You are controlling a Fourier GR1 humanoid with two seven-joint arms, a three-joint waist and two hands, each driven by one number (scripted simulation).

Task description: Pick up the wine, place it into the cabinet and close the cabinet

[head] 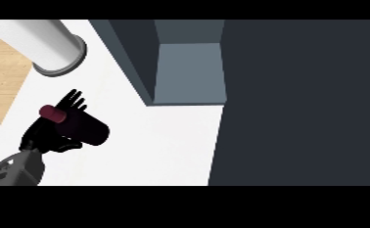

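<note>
Dark wine bottle [78, 124] at open left hand [45, 136]

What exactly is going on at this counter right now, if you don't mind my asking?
The robot's left hand is open beside a tilted dark wine bottle with a red cap, not yet grasping it, at the white counter. The cabinet stands open to the right, its shelf bare, its door swung out. The right hand is out of view.

Wine [78, 123] at open left robot hand [45, 135] over counter [166, 144], left of cabinet [189, 73]; cylinder [52, 46] behind.
</note>
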